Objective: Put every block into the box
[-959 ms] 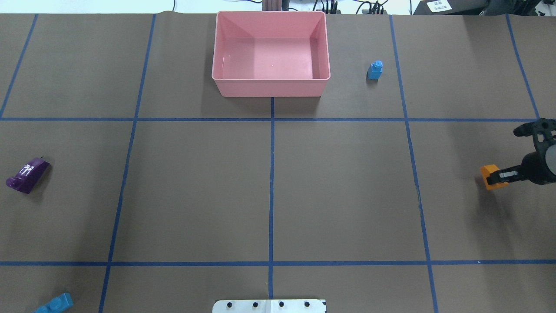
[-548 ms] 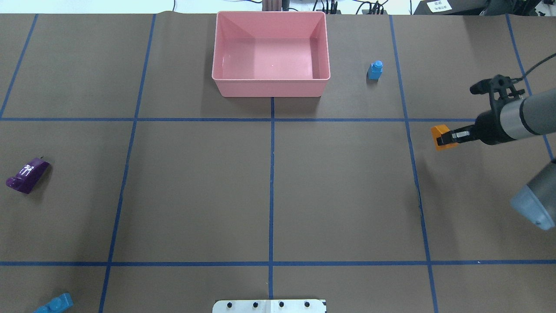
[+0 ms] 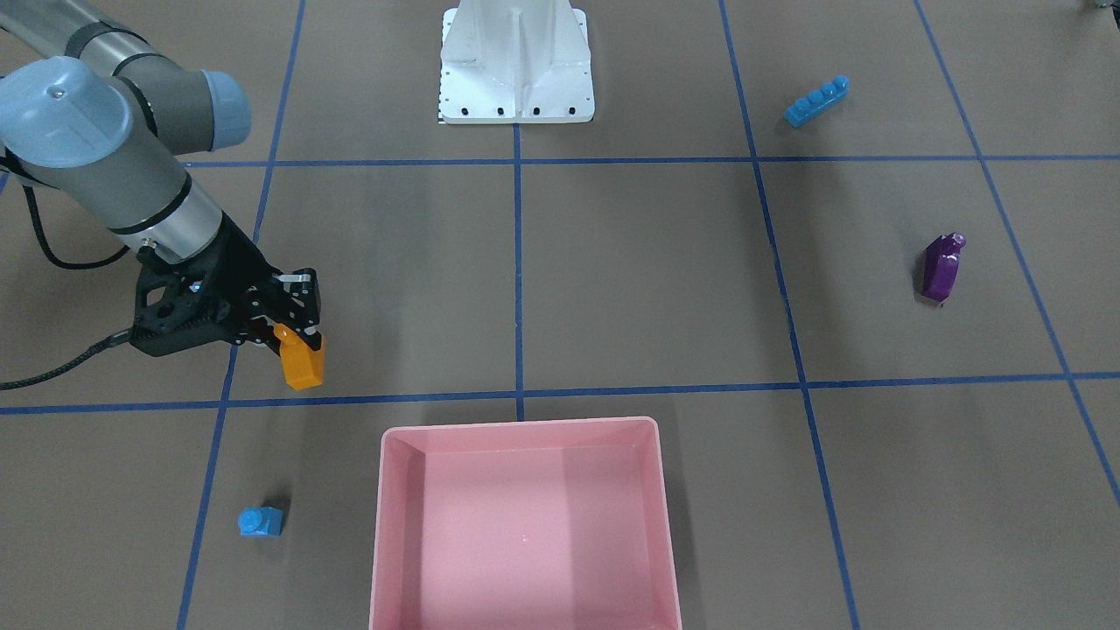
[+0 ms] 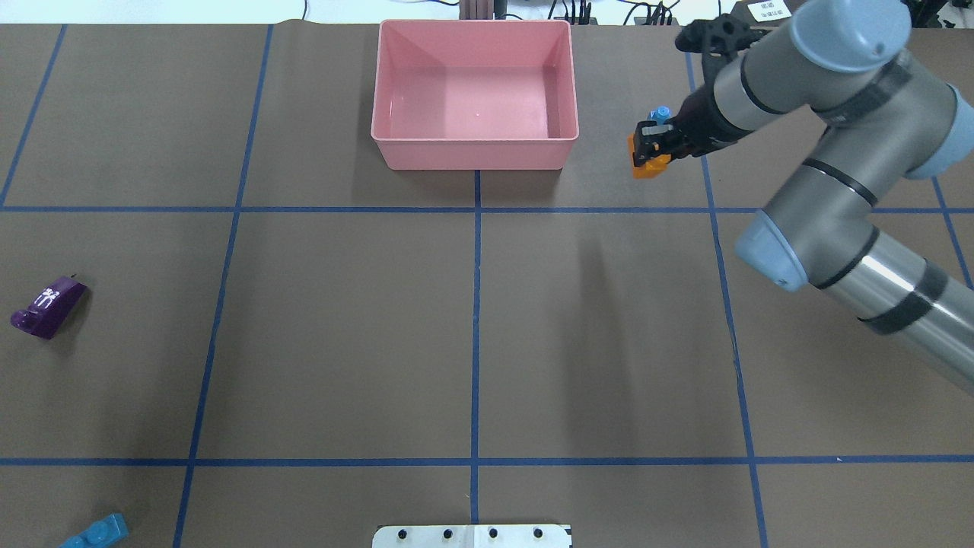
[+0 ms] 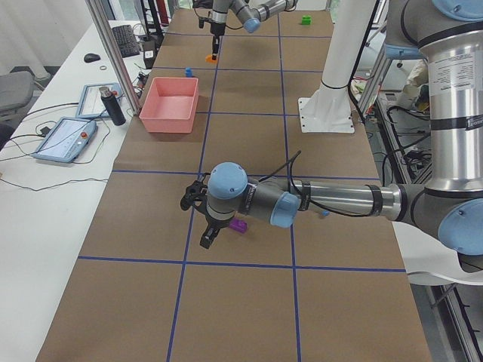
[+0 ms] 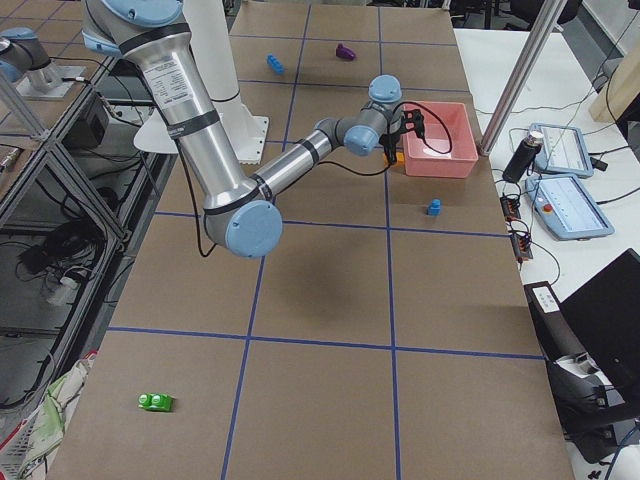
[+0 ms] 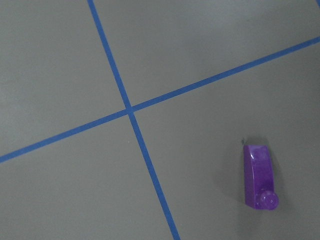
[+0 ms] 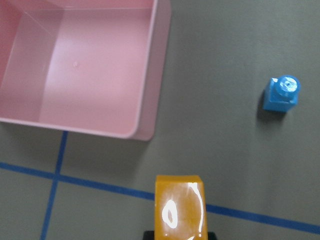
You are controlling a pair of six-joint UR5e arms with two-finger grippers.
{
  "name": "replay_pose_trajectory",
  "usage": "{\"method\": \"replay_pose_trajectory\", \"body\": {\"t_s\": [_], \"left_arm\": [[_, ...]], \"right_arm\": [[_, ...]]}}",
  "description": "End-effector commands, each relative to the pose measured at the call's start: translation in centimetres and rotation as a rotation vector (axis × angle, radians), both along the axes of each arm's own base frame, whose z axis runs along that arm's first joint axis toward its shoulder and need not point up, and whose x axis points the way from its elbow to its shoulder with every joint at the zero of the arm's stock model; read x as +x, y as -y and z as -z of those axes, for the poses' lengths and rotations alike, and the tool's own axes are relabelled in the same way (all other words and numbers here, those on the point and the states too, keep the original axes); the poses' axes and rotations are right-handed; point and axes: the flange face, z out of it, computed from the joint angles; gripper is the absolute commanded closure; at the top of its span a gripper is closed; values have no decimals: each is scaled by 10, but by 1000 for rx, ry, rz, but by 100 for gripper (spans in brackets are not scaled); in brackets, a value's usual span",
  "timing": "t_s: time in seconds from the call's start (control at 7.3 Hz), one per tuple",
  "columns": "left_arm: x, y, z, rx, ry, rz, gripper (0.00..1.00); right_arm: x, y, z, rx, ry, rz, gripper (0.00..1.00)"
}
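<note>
**Front-facing view.** Right gripper: fingers pinched narrow on the orange studded plastic brick, which is held beside the shallow pink plastic box and outside its rim. Small light-blue single-stud brick: on the brown table, near the box. Long light-blue four-stud brick and purple sloped brick: on the opposite side, well apart.

**Overhead view.** Orange brick right of the box, just in front of the small light-blue brick.

**Left view.** Left gripper: near the purple brick; cannot tell how its fingers stand. Green studded brick: far end of the table.

**Right wrist view.** Orange brick over a blue tape line, near the box's corner.
</note>
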Motion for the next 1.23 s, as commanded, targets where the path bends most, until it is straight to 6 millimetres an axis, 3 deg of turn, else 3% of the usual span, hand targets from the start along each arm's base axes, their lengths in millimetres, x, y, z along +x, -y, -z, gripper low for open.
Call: {"method": "replay_pose_trajectory", "body": {"t_s": [0.0, 0.14, 0.41, 0.55, 0.68, 0.82, 0.96, 1.1], "left_arm": [[12, 22, -3, -21, -54, -19, 0], [12, 22, -3, -21, -54, -19, 0], [14, 22, -4, -24, -55, -24, 0], [14, 22, -4, -26, -57, -23, 0], [16, 22, -4, -30, -77, -31, 0], [17, 22, -1, -3, -79, -38, 0], [22, 22, 3, 51, -83, -47, 0], [41, 23, 5, 57, -84, -84, 0]], "right_arm": [[-68, 84, 88, -52, -23, -15, 100], [-94, 119, 120, -93, -46, -29, 100], [-129, 154, 136, -138, -123, -56, 100], [-141, 164, 135, -156, -162, -66, 100], [-158, 160, 117, -159, -199, -62, 100], [-186, 150, 94, -138, -218, -57, 57], [-201, 141, 86, -124, -220, -87, 2], [-204, 139, 87, -157, -210, -113, 1]]}}
